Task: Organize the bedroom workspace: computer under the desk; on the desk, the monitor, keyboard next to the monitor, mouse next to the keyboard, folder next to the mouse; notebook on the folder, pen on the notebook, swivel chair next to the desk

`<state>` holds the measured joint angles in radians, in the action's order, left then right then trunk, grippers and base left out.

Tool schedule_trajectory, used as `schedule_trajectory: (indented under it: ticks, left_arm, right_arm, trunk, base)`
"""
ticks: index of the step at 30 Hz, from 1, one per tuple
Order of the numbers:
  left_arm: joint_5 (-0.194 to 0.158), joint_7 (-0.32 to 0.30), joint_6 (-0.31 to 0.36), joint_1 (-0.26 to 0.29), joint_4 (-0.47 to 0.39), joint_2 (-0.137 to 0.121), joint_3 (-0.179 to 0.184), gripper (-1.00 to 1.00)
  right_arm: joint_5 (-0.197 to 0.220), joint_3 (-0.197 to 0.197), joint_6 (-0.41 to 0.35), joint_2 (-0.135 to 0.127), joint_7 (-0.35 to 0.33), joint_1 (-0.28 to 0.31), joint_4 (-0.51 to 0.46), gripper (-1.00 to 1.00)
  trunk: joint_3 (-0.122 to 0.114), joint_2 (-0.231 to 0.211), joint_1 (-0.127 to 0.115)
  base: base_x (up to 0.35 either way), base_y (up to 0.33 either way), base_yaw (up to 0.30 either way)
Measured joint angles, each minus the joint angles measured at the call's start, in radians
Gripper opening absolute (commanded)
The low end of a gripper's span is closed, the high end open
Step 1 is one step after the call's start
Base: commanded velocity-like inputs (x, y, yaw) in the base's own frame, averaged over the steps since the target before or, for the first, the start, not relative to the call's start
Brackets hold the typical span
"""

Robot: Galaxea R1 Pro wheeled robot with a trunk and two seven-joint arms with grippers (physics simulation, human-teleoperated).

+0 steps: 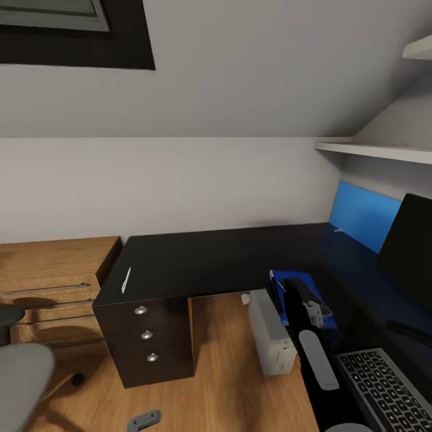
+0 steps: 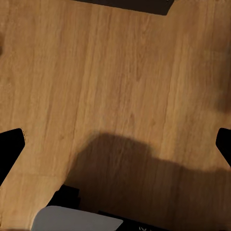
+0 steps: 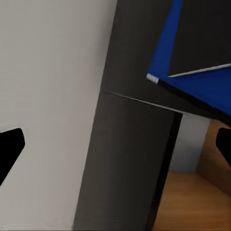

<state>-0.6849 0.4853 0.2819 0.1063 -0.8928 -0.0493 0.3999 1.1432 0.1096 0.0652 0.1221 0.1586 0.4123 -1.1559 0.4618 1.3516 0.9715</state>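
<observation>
The black L-shaped desk (image 1: 180, 261) runs along the wall, with its drawer unit (image 1: 147, 336) at its near left end. A thin white pen (image 1: 126, 280) lies above the drawers. The blue folder (image 1: 282, 282) lies at the desk's inner corner, and one of its corners (image 3: 166, 43) appears in the right wrist view. My right gripper (image 1: 306, 293) hovers over the folder, open, fingers (image 3: 9, 149) spread wide and empty. The white computer (image 1: 271, 333) stands under the desk. The keyboard (image 1: 384, 390) and monitor (image 1: 414, 252) sit on the desk at the right. My left gripper (image 2: 115, 144) is open over bare wood floor.
The swivel chair (image 1: 21, 384) stands at the lower left, in front of low wooden shelving (image 1: 54, 282). A blue wall panel (image 1: 363, 216) runs behind the monitor, below white shelves (image 1: 372, 150). A small grey piece (image 1: 144, 420) of my left arm shows by the drawers.
</observation>
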Motion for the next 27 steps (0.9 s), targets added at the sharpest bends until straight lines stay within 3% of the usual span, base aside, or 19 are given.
schedule_trajectory:
  ticks: [3, 7, 10, 16, 23, 27]
  left_arm:
    - [0.000, 0.000, 0.000, 0.000, 0.000, 0.000, 0.000, 1.00]
    - [0.000, 0.000, 0.000, 0.000, 0.000, 0.000, 0.000, 1.00]
    - [0.000, 0.000, 0.000, 0.000, 0.000, 0.000, 0.000, 1.00]
    - [0.000, 0.000, 0.000, 0.000, 0.000, 0.000, 0.000, 1.00]
    - [0.000, 0.000, 0.000, 0.000, 0.000, 0.000, 0.000, 1.00]
    - [0.000, 0.000, 0.000, 0.000, 0.000, 0.000, 0.000, 1.00]
  right_arm:
    - [-0.001, -0.035, 0.001, 0.000, 0.001, 0.000, 0.004, 1.00]
    - [-0.004, -0.133, 0.013, 0.001, -0.001, 0.000, 0.042, 1.00]
    - [-0.005, -0.205, 0.063, 0.001, 0.000, 0.000, 0.070, 1.00]
    - [-0.005, -0.288, 0.131, 0.001, 0.001, 0.000, 0.083, 1.00]
    - [-0.005, -0.334, 0.166, 0.002, 0.002, 0.000, 0.102, 1.00]
    - [-0.006, -0.341, 0.175, 0.002, 0.002, 0.000, 0.111, 1.00]
  trunk:
    - [-0.001, 0.000, 0.000]
    - [-0.003, 0.000, 0.000]
    - [-0.004, 0.000, 0.000]
    - [-0.006, 0.000, 0.000]
    - [-0.008, 0.000, 0.000]
    - [-0.008, 0.000, 0.000]
  base:
    - [0.000, 0.000, 0.262]
    - [0.000, 0.000, 0.268]
    - [0.000, 0.000, 0.270]
    - [0.000, 0.000, 0.271]
    - [0.000, 0.000, 0.272]
    - [0.000, 0.000, 0.274]
